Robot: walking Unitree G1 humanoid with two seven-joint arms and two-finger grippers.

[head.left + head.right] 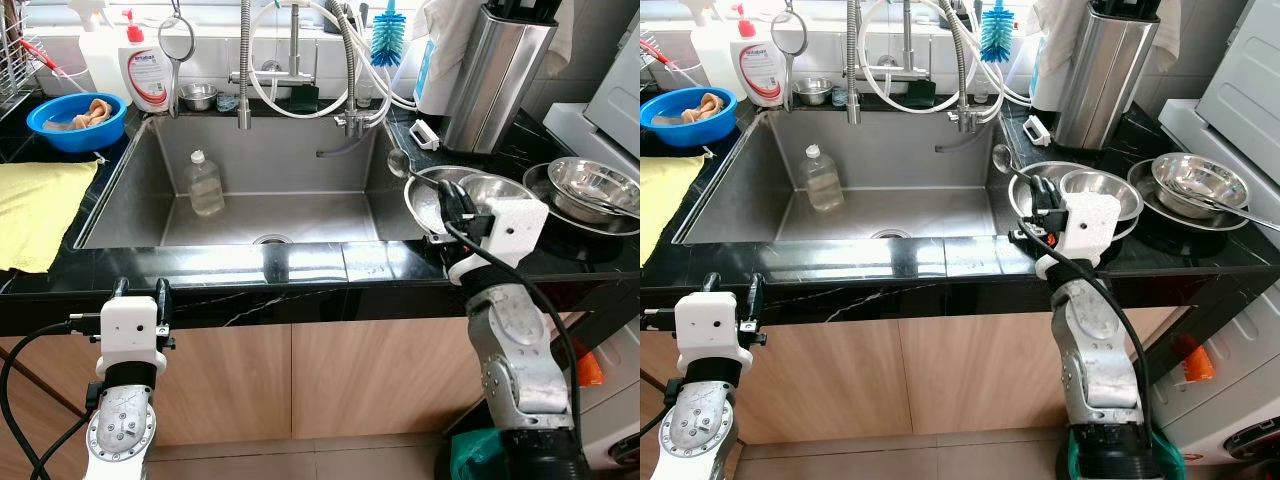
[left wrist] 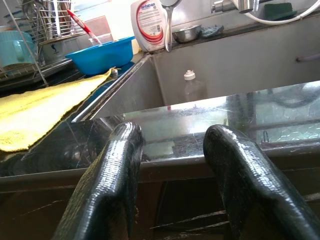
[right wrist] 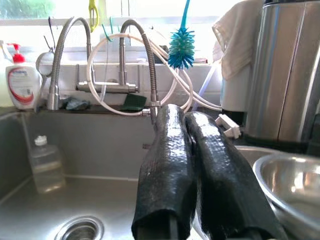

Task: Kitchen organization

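Left gripper fingers parted; right gripper fingers closed beside upright bottle's sink.

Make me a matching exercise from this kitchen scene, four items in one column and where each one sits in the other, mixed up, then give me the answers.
Items
1. clear bottle
2. blue bowl
3. yellow cloth
4. right gripper

Places
A. flat on the counter left of the sink
B. over the counter right of the sink, by the steel bowls
C. standing inside the sink
D. back left corner of the counter

Pairs: 1-C, 2-D, 3-A, 4-B
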